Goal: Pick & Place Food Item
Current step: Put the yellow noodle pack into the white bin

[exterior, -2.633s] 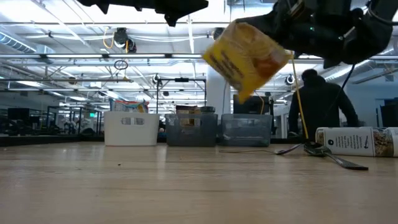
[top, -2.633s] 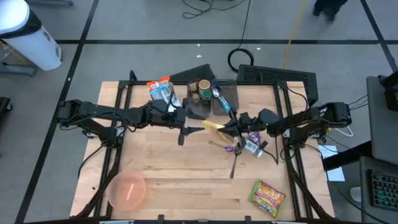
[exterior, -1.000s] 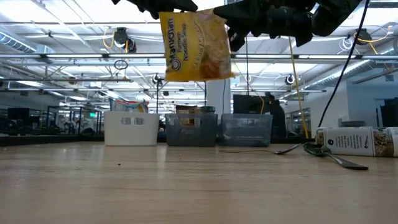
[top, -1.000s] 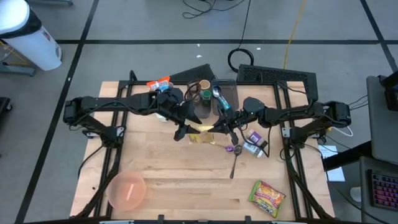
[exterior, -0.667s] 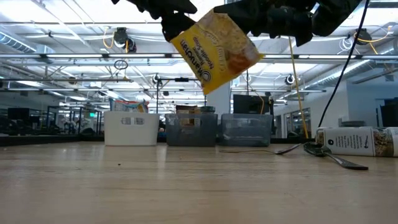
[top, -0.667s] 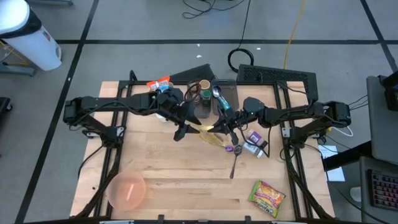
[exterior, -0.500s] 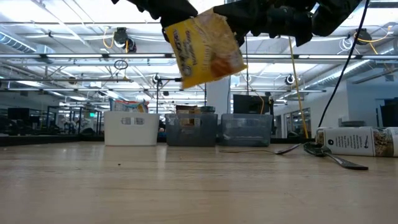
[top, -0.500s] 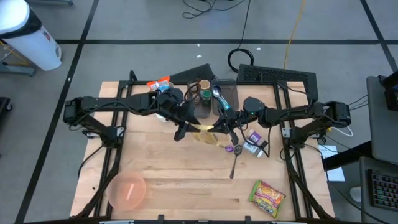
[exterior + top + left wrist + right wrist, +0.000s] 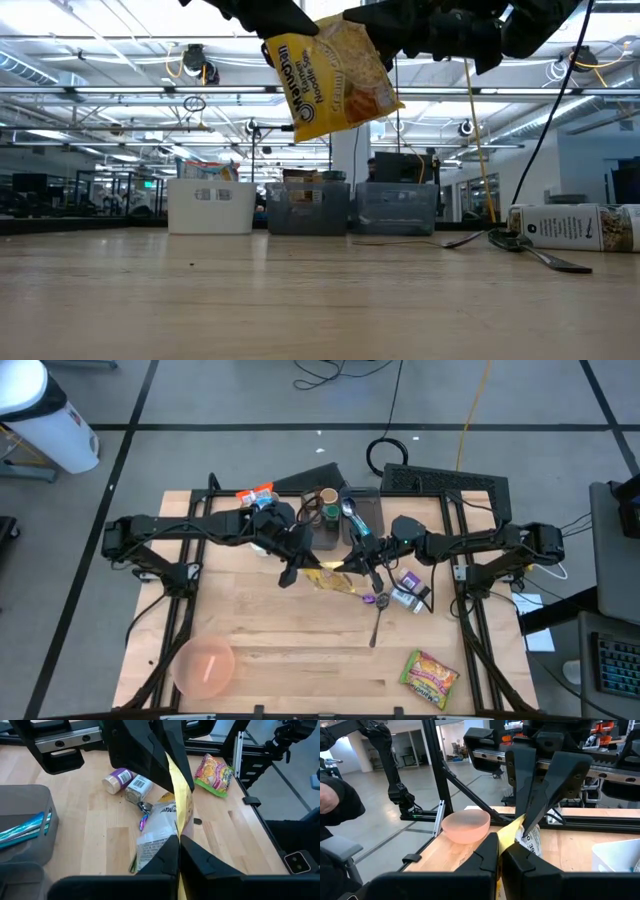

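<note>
Two hands, my left hand [image 9: 303,564] and right hand [image 9: 352,564], are both clamped on the yellow soup packet [image 9: 335,72] above the counter's [image 9: 290,650] middle.

We see an evenly bright scene lit by ceiling strip lights [image 9: 120,95], with soft, faint shadows on the wooden table [image 9: 290,650]. Background room looks slightly soft; wrist views curve at the edges.

Both arms are matte black, built of slim tubular links with bulkier rounded joint housings. The left pincer [image 9: 300,565] and right pincer [image 9: 349,564] carry flat, angular black fingers. Thin black cables trail along the links.
</note>
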`<state>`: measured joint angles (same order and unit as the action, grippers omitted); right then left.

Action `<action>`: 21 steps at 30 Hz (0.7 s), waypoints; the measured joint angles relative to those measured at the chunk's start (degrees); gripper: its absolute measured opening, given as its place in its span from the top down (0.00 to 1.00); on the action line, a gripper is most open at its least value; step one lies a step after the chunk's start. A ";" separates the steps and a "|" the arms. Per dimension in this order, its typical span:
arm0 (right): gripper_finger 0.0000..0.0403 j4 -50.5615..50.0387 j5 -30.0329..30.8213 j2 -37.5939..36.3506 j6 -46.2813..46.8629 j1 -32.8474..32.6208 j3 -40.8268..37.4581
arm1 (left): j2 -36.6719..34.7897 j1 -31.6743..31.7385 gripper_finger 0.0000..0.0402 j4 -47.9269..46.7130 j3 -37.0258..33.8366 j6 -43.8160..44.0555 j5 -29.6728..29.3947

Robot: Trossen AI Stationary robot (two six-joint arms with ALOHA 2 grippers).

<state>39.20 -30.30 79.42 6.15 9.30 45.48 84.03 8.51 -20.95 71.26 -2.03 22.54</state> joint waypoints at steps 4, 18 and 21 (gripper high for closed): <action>1.00 0.00 0.00 0.00 -0.02 0.00 0.00 | 0.00 -0.10 0.98 -0.10 0.00 -2.61 0.00; 0.94 1.48 0.01 0.00 -1.63 -0.02 -0.01 | 0.00 -0.76 1.00 -1.05 -0.01 -7.24 -0.09; 0.88 2.19 0.00 0.00 -1.92 -0.02 -0.01 | 0.00 -0.72 1.00 -1.11 -0.02 -7.25 -0.11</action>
<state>41.39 -30.30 79.42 4.23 9.28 45.47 84.03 7.79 -22.06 71.24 -9.28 22.44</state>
